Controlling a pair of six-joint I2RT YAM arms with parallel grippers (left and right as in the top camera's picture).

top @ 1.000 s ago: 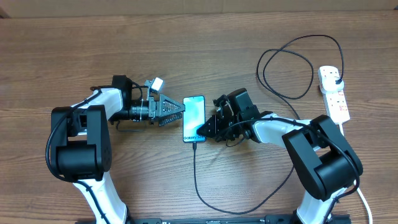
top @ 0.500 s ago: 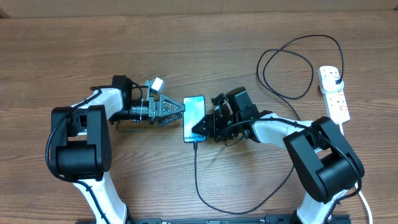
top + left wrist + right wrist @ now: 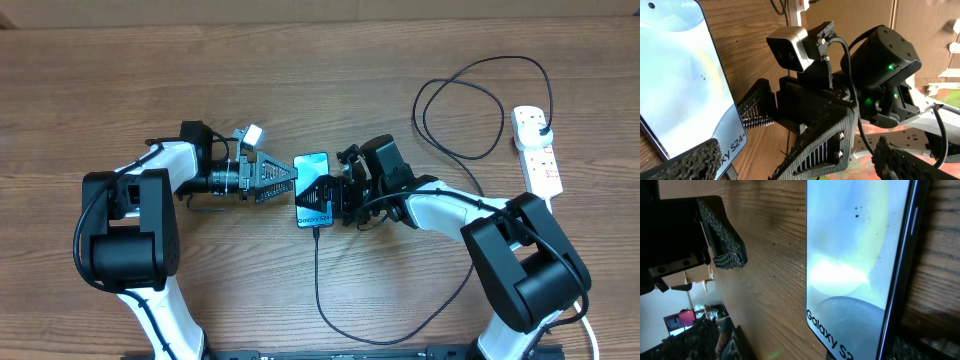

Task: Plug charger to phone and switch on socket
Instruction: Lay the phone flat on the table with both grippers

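Both hands stand jaws apart, left hand [image 3: 290, 182] at 9 o'clock and right hand [image 3: 328, 198] at 3 o'clock of the phone [image 3: 310, 170], mid-worktop [image 3: 100, 80]. Your socket [image 3: 537, 152] lies toward 3 o'clock from the right hand, long axis roughly 12-to-6; the right arm is nearer.

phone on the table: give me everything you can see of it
The flat rectangular smartphone with a dark rim lies face up on the brown wooden table, lengthwise toward the arms' bases. Its glossy light-blue screen reads "Galaxy S24". A thin black cable meets its near short edge. The left tool sits at its left edge, the right tool overlaps its right side, both open; contact unclear.
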